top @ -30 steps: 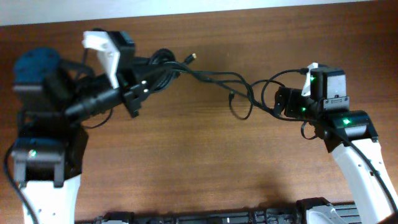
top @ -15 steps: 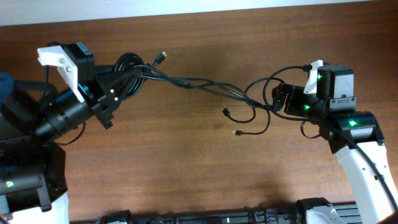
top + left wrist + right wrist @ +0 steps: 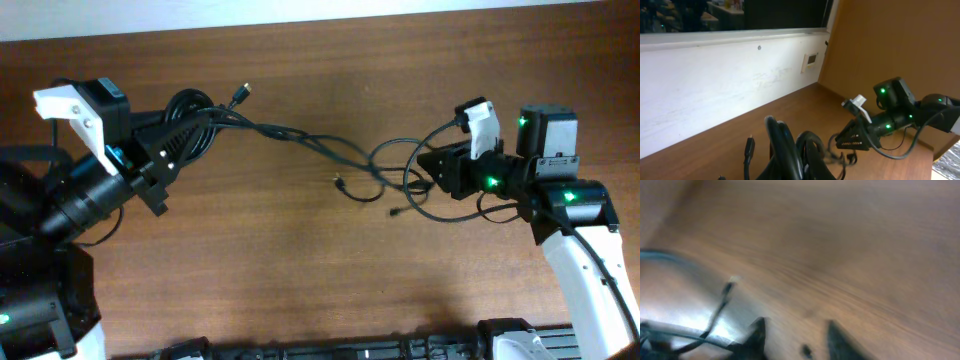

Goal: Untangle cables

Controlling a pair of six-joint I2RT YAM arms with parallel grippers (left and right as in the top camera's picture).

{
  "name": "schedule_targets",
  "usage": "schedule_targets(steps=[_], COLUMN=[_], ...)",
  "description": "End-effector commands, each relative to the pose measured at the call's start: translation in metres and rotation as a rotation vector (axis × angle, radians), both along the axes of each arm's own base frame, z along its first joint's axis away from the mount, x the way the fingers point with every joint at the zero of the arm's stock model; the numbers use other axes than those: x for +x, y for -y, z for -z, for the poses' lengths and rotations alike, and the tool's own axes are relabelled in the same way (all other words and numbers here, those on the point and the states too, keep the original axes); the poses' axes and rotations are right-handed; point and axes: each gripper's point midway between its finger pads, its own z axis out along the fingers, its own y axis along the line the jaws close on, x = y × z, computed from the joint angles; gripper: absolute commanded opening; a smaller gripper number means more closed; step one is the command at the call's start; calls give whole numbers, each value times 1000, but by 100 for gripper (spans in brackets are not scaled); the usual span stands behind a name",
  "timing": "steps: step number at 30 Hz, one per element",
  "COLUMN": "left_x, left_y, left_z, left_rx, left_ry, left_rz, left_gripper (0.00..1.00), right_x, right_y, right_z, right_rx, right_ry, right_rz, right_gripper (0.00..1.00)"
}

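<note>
Left gripper [image 3: 185, 135] is clamped on the cables [image 3: 188, 97] at the coil. I see the bundle running left-right, knot nearer the right gripper [image 3: 428, 165]; its grip I cannot tell.

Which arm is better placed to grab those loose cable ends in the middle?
Right, probably: its gripper sits beside the loose ends, while the left gripper is far off, holding the coil.

Black arms [image 3: 100, 190], white shells [image 3: 580, 265], green lights [image 3: 568, 196]
</note>
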Motion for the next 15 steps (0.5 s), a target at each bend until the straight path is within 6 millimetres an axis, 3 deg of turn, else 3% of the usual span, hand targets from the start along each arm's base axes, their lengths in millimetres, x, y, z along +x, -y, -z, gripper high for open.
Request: schedule_targets(steps=[1, 4, 6, 7, 8, 12, 15], left_x=[-7, -8, -8, -9, -11, -14, -17], left_y=[-3, -3, -3, -2, 0, 7, 17], left_z=[-16, -11, -11, -11, -11, -11, -11], left_rx=[16, 10, 9, 8, 6, 5, 5], left_ry=[52, 25, 24, 23, 22, 20, 23], left_rz=[-32, -32, -31, -24, -12, 19, 63], left_gripper=[0, 0, 0, 0, 0, 0, 0], right_x=[-16, -25, -23, -23, -23, -25, -29], right_y=[-26, -40, -40, -40, -40, -40, -40], right_z=[-29, -50, -50, -50, -50, -48, -44], right_rx=[133, 230, 224, 224, 225, 227, 221], right_ry=[112, 174, 177, 176, 176, 160, 148], right_rz=[-191, -295, -291, -291, -291, -289, -298], right_gripper=[4, 4, 8, 34, 48, 78, 82])
